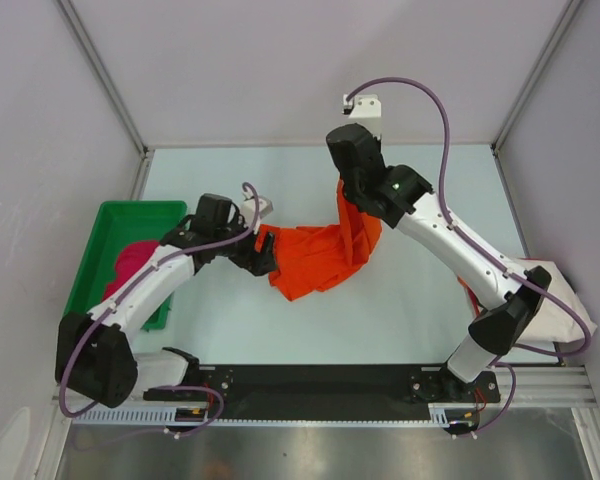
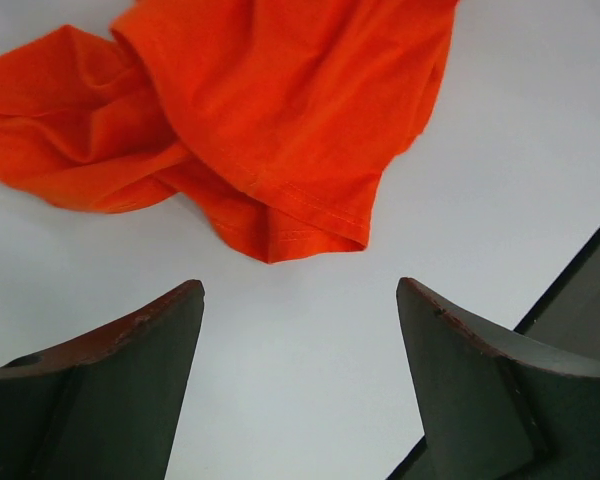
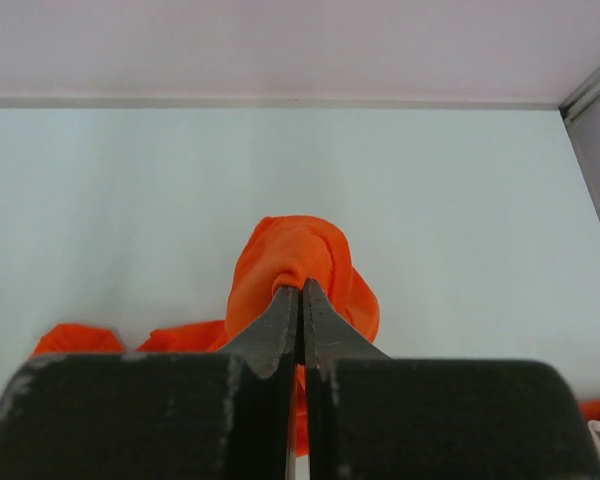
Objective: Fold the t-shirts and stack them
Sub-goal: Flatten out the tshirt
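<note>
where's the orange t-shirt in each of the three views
top external: orange t-shirt bunched mid-table, one end raised.
left wrist: upper left and centre, lying beyond the open left gripper.
right wrist: centre, a fold pinched in the shut right gripper.
shared landmark: the pale table, seen under the shirt in all three views.
</note>
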You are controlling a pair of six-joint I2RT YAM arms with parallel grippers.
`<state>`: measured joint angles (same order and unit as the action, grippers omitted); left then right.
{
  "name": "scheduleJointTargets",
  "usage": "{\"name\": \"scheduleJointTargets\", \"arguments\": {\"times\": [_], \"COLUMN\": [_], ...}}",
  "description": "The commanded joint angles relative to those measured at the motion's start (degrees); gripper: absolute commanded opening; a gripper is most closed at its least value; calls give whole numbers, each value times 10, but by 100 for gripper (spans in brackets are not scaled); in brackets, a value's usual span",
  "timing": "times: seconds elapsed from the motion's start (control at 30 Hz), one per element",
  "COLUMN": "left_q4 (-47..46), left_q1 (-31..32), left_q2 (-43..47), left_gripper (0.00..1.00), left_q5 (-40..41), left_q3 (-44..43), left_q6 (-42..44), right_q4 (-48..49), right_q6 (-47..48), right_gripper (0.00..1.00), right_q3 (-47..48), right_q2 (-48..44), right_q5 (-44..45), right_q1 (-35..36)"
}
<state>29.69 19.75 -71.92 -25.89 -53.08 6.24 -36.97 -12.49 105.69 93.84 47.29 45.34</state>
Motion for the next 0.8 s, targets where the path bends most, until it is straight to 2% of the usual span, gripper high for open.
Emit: {"name": "scheduleJointTargets", "arguments": {"times": [0.0, 0.13, 0.33, 0.53, 0.77], "left_q4": [-7, -6, -26, -69, -161], "left_q1": [23, 25, 26, 26, 27], "left_q2": [-37, -87, -118, -154, -191], "left_gripper": [83, 77, 77, 75, 71], "left_q5": [-14, -14, -45, -63, -68], "left_q3": [9, 0, 8, -10, -17], "left_q6": [33, 31, 16, -17, -81], "right_q4": [18, 23, 31, 33, 27], "right_q6": [-23, -34, -39, -51, -53], "right_gripper": [0, 0, 0, 0, 0], "right_q3": [-14, -32, -54, -71, -77], "right_q2": [5, 4, -1, -3, -9], "right_q5": [-4, -6, -7, -14, -9], "right_q1": [-5, -7, -10, -10, -8]}}
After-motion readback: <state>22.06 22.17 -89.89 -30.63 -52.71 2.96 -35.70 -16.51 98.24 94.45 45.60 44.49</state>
